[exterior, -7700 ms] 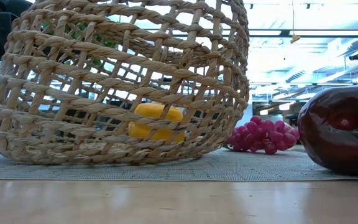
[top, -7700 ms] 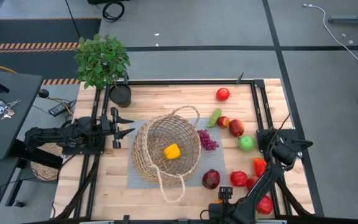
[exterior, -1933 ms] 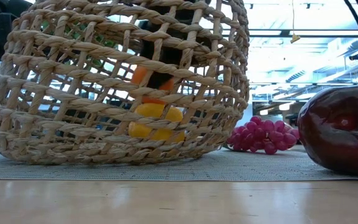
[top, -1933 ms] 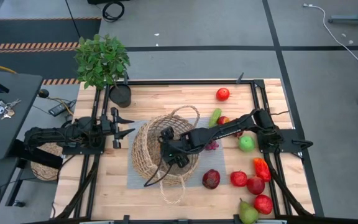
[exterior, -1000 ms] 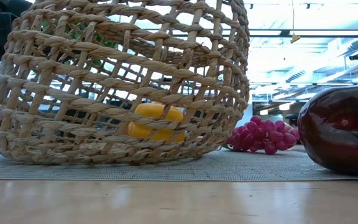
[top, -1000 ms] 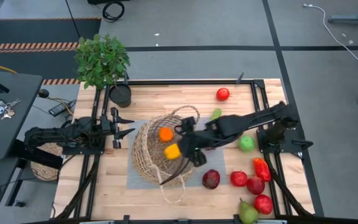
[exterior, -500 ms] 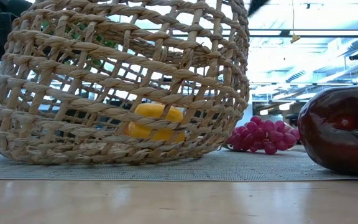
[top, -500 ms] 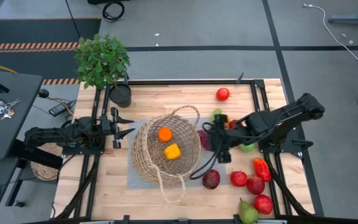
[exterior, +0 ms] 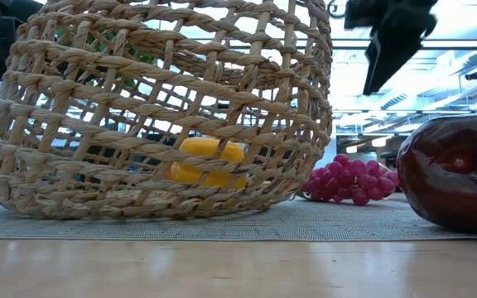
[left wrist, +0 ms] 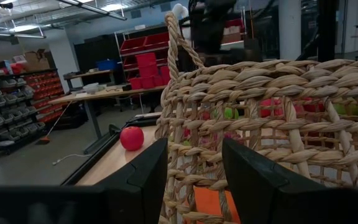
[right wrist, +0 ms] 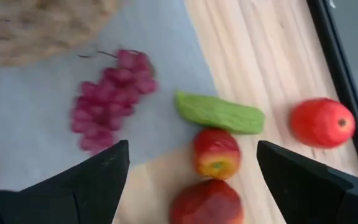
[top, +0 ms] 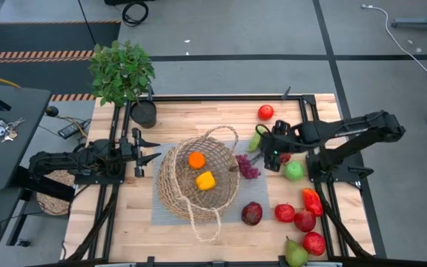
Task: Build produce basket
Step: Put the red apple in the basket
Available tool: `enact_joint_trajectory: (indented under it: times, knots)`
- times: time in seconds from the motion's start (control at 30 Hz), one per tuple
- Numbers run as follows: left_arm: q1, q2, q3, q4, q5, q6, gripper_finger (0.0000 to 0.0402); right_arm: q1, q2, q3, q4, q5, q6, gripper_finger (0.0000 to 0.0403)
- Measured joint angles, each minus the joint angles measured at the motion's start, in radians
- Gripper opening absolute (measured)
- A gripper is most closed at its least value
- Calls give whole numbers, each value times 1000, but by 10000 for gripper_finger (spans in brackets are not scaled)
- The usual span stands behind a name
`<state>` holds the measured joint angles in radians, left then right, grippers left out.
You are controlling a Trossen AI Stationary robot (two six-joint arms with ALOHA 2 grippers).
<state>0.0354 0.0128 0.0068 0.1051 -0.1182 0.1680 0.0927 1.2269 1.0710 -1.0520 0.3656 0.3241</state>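
The wicker basket (top: pixel 199 184) stands on a grey mat and holds an orange (top: pixel 196 159) and a yellow pepper (top: pixel 205 180). My right gripper (top: pixel 267 153) hovers open above loose produce right of the basket, touching nothing. Below its fingers the right wrist view shows purple grapes (right wrist: pixel 107 99), a green vegetable (right wrist: pixel 219 113), two red apples (right wrist: pixel 215 152) and a red fruit (right wrist: pixel 322 121). My left gripper (top: pixel 145 148) waits open at the basket's left side, level, with the weave (left wrist: pixel 272 112) in front of it.
A green apple (top: pixel 293 170), a dark plum (top: pixel 251 213), a red pepper (top: pixel 310 200), several red fruits (top: pixel 302 219) and a pear (top: pixel 295 254) lie at the near right. One red apple (top: pixel 265 112) lies far back. A potted plant (top: pixel 122 72) stands at the far left.
My right gripper has moved from the near right of the table straight toward the far edge and risen, and its wrist has rolled. The orange has been put in the basket, and the yellow pepper has stayed there.
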Motion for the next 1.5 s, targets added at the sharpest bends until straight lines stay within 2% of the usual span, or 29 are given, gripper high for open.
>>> enact_joint_trajectory:
  times: [0.17, 0.27, 0.37, 0.47, 0.93, 1.1, 1.23, 1.37, 1.5]
  knots:
    - [0, 0, 0, 0, 0, 0, 160, -163, 24, -34, 28, -36, -76, 358]
    - [0, 0, 0, 0, 0, 0, 160, -248, 32, -49, 30, -94, -114, 368]
    - [0, 0, 0, 0, 0, 0, 160, -314, 31, -64, 37, -157, -140, 384]
    - [0, 0, 0, 0, 0, 0, 160, -360, 31, -92, 61, -176, -166, 397]
    - [0, 0, 0, 0, 0, 0, 160, -461, 31, -267, 291, -252, -255, 399]
    - [0, 0, 0, 0, 0, 0, 160, -460, 19, -273, 278, -273, -258, 398]
    - [0, 0, 0, 0, 0, 0, 160, -452, -40, -240, 297, -263, -257, 397]
    - [0, 0, 0, 0, 0, 0, 160, -476, -114, -235, 368, -236, -151, 397]
    - [0, 0, 0, 0, 0, 0, 160, -553, -130, -235, 276, -278, -78, 397]
